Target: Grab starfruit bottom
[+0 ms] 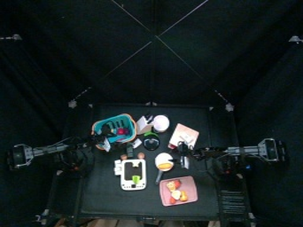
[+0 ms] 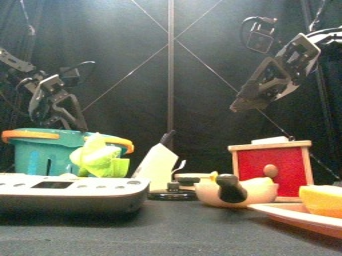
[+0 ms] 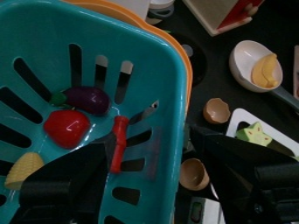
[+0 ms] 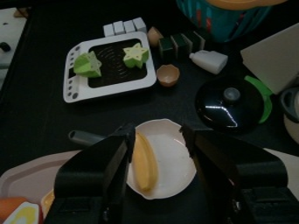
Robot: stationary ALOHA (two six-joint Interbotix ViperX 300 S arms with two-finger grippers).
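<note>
Green starfruit pieces (image 4: 111, 59) sit on your white grill tray (image 4: 107, 86) near the bench's front edge, untouched. Your right gripper (image 4: 158, 153) hangs with jaws spread and empty above the bowl (image 4: 163, 162); your left gripper (image 3: 146, 166) hangs open over the teal basket (image 3: 93, 96). Nothing is grabbed; reaching and closing remain.

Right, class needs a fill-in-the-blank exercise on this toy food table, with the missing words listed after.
1. The basket holding toy vegetables is coloured ____.
2. The two starfruit pieces lie on a white ____.
3. The right gripper hovers over a white bowl holding something ____.

Missing words: teal; tray; yellow
</note>
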